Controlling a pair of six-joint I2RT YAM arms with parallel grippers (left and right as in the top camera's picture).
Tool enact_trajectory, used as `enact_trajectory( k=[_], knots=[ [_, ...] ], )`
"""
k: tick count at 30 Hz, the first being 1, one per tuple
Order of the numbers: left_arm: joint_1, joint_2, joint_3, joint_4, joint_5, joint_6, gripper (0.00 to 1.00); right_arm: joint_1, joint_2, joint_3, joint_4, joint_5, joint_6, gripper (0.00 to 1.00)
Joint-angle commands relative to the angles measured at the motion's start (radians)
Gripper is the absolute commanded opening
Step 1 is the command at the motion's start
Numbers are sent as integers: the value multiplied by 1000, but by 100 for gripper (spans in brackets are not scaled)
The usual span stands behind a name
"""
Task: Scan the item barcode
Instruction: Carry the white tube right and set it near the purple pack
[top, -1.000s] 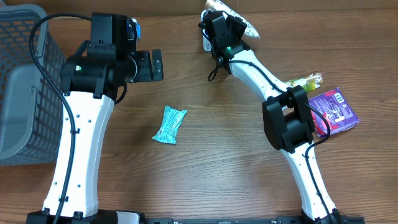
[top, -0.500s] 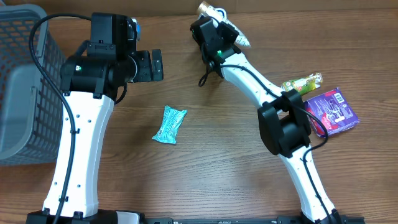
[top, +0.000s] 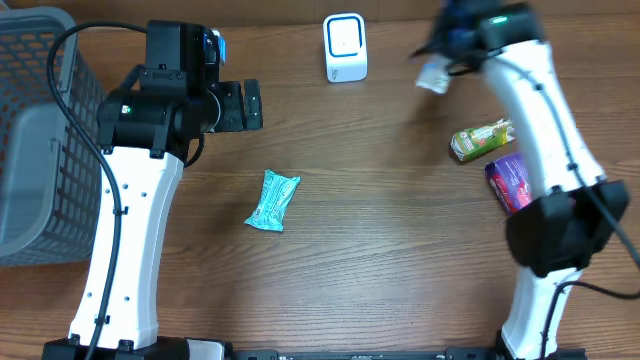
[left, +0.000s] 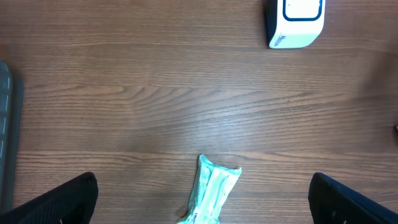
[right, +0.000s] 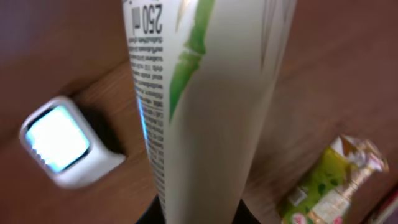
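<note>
One of each is my count, largest down: one grey basket (top: 40, 150) at the desk's (top: 380, 260) left edge, one white tube (right: 205, 93), one purple box (top: 512, 182) and one green drink pouch (top: 482, 138) by the right edge, one scanner (top: 345, 47) at the far edge, one teal packet (top: 273, 200) mid-desk. The tube is my item, held off the desk near the far edge, right of the scanner, by my right pincer (top: 450, 45) clamped narrowly on one end, while my left pincer (top: 240, 105) hangs wide open, empty. I judge it light, soft-walled and glossy, so best gripped at a firmer end, clear of the print.
</note>
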Motion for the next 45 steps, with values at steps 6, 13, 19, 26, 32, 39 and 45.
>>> enact_trajectory(
  k=[6,13,19,26,32,39,45],
  knots=[
    [-1,11,-4,0,-6,22,100,-101,50,-282,156,-205,247,4],
    [-1,11,-4,0,-6,22,100,-109,50,-480,239,-148,326,4],
    [-1,11,-4,0,-6,22,100,-184,50,-492,164,-79,326,4],
    [-1,11,-4,0,-6,22,100,-312,50,-492,60,-66,325,4],
    [-1,11,-4,0,-6,22,100,-375,49,-487,35,-199,124,27],
    [-1,11,-4,0,-6,22,100,-365,24,-393,-62,-224,-7,100],
    [-1,11,-4,0,-6,22,100,-308,-77,-294,-115,-226,-92,100]
  ],
)
